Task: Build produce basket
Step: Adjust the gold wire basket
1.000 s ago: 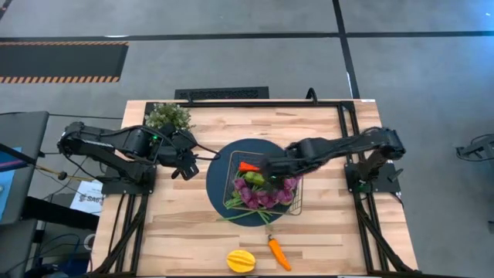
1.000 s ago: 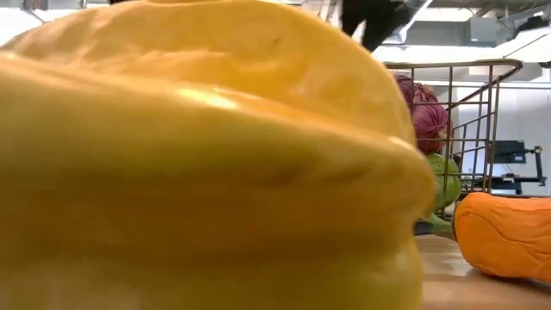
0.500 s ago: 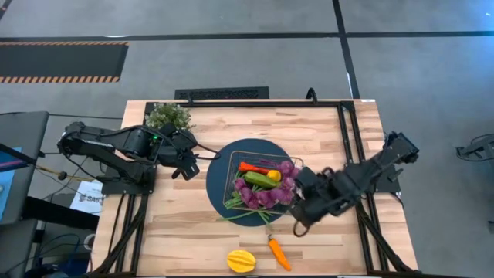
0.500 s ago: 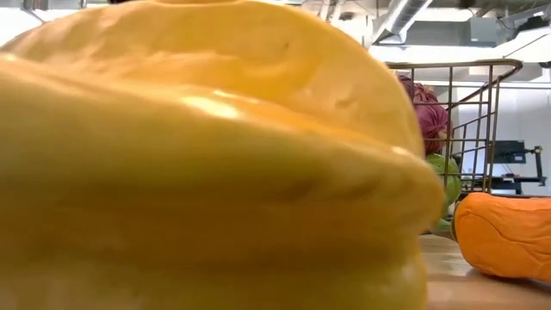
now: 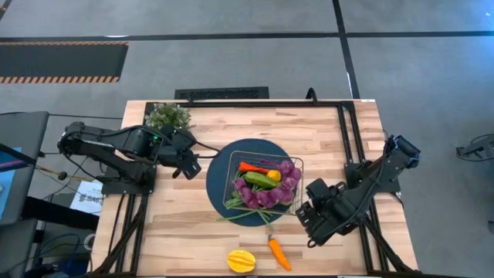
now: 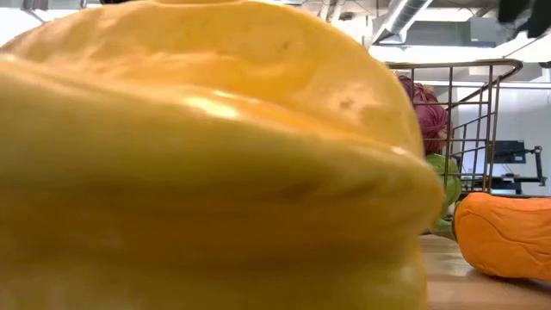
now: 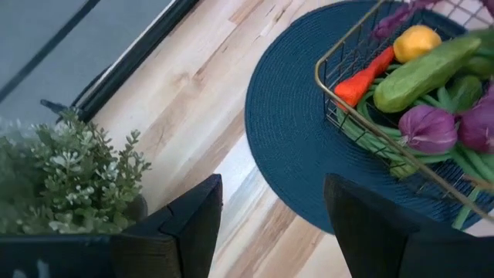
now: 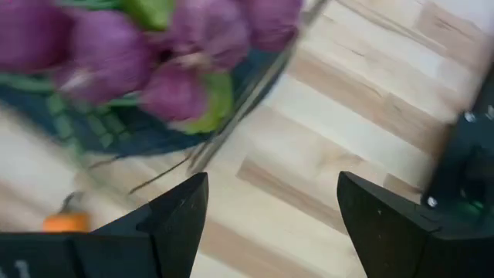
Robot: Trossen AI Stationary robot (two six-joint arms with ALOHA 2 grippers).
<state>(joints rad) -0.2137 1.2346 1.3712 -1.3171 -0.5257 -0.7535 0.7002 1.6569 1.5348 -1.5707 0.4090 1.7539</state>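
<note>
The basket [image 5: 263, 185] sits on the blue mat [image 5: 220, 181], already holding purple onions [image 5: 266, 197] and a cucumber [image 5: 259, 181]. The right hand [image 5: 306, 225] is empty, fingers apart, near the carrot [image 5: 278, 252] on the tabletop [image 5: 185, 232]. The left hand [image 5: 189, 164] waits with fingers apart. The smooth carrot might slip or roll off the edge nearby.

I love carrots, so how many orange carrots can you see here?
2: one carrot lies in the basket, another carrot lies on the table beside the yellow fruit. More may be buried.
</note>
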